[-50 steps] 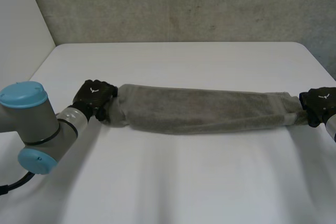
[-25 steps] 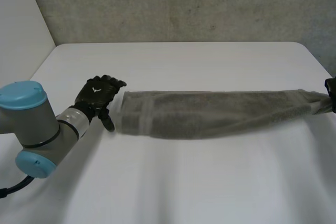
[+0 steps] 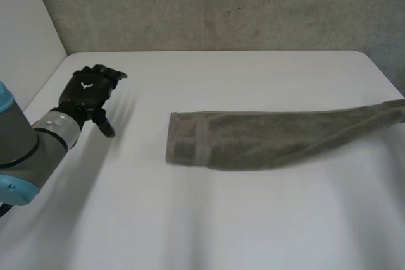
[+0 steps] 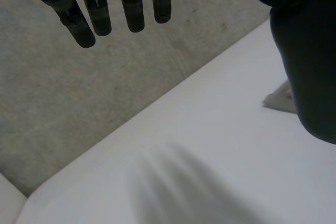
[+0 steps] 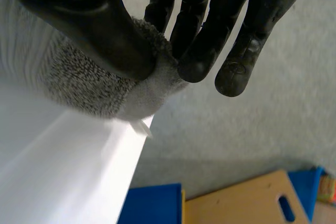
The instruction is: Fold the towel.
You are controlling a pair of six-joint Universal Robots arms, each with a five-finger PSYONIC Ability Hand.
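Head view. The towel [image 3: 266, 138] lies on the white table [image 3: 221, 226] as one long narrow band. Its free end, marked by a woven stripe, lies flat near the table's middle. The other end runs off toward the table's right edge. The left hand [image 3: 88, 92] hovers over the table's left part, well apart from that free end, with its fingers straight and spread and nothing in them.

Left wrist view. The left hand's fingers [image 4: 131, 9] hang straight, with the thumb standing off to one side and bare table under the palm. A pale corner of the towel [image 4: 278, 98] shows just past the thumb, untouched.

Right wrist view. The right hand [image 5: 100, 30] has the towel's far end [image 5: 89, 90] pinched between thumb and fingers [image 5: 194, 51], right at the table's edge [image 5: 63, 171]. The pile is bunched up at the pinch.

Handling (judgement). Terry cloth is soft, limp and light. It should not slip in a pinch, but it has no stiffness and will sag and drag wherever it is unsupported. The band looks layered, so a shallow grip may lift the top layer only. The best hold for the left hand looks to be the free end at the stripe, near a corner, pinching through the full thickness.
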